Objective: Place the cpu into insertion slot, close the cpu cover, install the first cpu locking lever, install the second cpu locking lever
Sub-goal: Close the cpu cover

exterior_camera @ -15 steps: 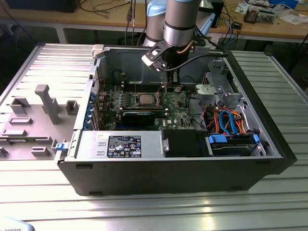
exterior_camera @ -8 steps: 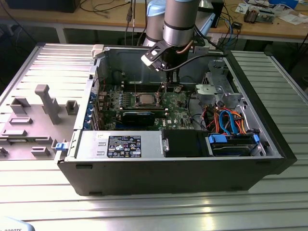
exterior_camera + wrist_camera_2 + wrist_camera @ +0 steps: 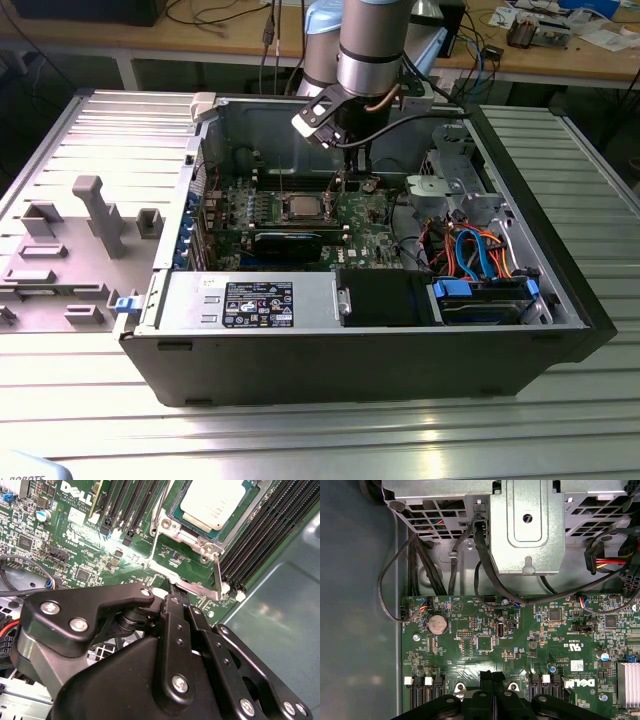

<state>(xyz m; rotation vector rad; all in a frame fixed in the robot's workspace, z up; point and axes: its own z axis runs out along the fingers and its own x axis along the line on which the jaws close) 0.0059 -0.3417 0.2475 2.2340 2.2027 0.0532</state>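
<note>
Cpu [image 3: 215,502] seated flat in the insertion slot [image 3: 167,525], silver top up; in the exterior view it [image 3: 300,207] lies near the middle of the green board.

Cpu cover [image 3: 200,589] not down over the chip: the silver frame stands swung away from the slot, green board visible through its window.

End effector [image 3: 172,584] clenched, fingers pressed together, tips touching the cover edge farthest from the slot. Cannot tell whether any metal is pinched between them. First wrist view agrees: fingers [image 3: 493,676] together above the board.

Long black memory slots [image 3: 125,505] flank the slot on both sides.

Coin battery [image 3: 437,624] on the board well away from the slot; grey drive cage [image 3: 527,525] beyond the board's edge.

Open computer case [image 3: 350,370] on the ribbed metal table [image 3: 300,430].
</note>
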